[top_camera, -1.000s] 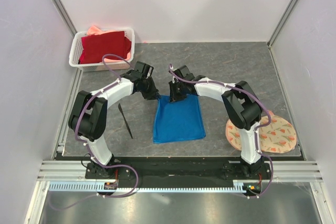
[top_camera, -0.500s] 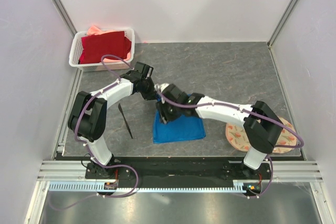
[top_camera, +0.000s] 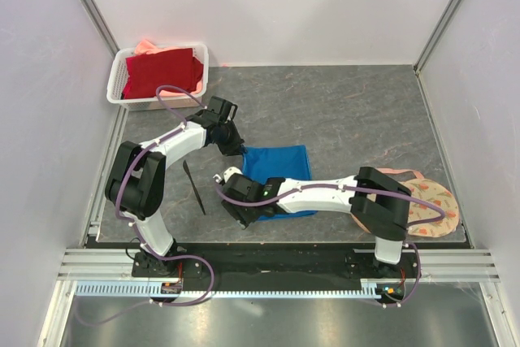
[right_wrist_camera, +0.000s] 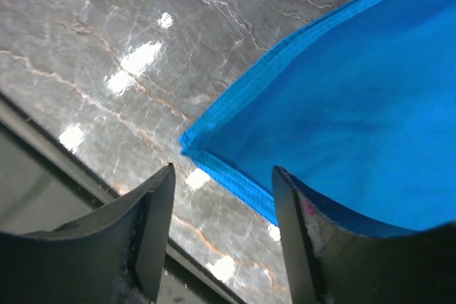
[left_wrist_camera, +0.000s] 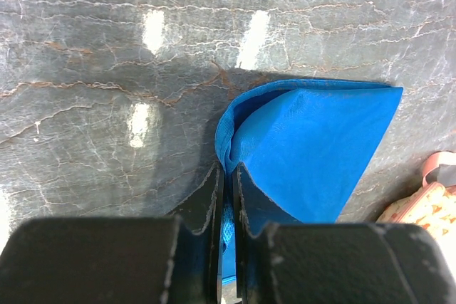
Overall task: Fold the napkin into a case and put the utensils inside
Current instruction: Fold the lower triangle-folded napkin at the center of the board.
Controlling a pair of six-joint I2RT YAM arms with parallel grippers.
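The blue napkin (top_camera: 280, 166) lies folded on the grey table between the two arms. My left gripper (top_camera: 240, 150) is shut on its far-left corner; in the left wrist view the cloth (left_wrist_camera: 313, 140) is pinched between the fingers of the left gripper (left_wrist_camera: 228, 176), with a rounded fold just beyond them. My right gripper (top_camera: 242, 210) hangs open over the napkin's near-left corner (right_wrist_camera: 189, 144). In the right wrist view the right gripper (right_wrist_camera: 222, 179) holds nothing, and the layered edge (right_wrist_camera: 242, 183) lies between its fingers. One thin black utensil (top_camera: 193, 187) lies on the table left of the napkin.
A white basket (top_camera: 199, 67) holding a dark red cloth (top_camera: 161, 72) stands at the far left. A round peach floral mat (top_camera: 431, 205) lies at the right, partly under the right arm. The dark front rail (right_wrist_camera: 43, 197) runs close below the right gripper.
My right gripper swept from the napkin's far edge to its near-left corner and opened, letting go of the cloth. The left gripper stayed shut on the far-left corner.
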